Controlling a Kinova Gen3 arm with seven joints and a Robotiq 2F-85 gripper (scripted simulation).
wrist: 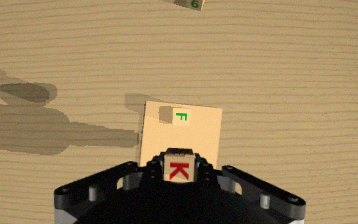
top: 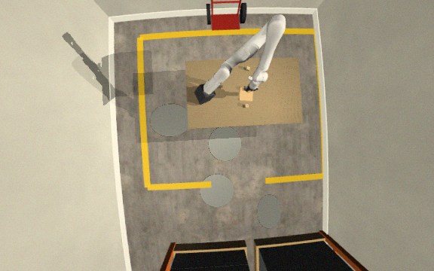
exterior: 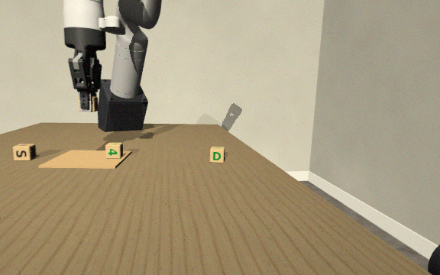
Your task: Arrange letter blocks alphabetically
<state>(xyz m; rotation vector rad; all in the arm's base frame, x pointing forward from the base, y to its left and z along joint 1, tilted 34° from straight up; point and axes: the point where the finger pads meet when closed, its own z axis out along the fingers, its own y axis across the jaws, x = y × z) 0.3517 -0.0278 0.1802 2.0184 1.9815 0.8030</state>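
My gripper [exterior: 87, 105] is shut on a tan block with a red K on top [wrist: 179, 170] and holds it well above the table, over the near edge of the mat in the wrist view. The light tan mat [wrist: 181, 134] lies flat on the table; it also shows in the exterior view [exterior: 84, 159]. A block with a green F on top [wrist: 175, 115] stands on the mat near the middle of one edge; its side shows a green 4 [exterior: 114, 150]. A block with S on its side [exterior: 24, 152] and a block with D on its side [exterior: 217, 154] lie off the mat.
The arm's dark base [exterior: 122, 111] stands on the table behind the mat. A block showing a green 6 [wrist: 192, 4] lies at the top edge of the wrist view. The table's right edge [exterior: 281, 168] drops to the floor.
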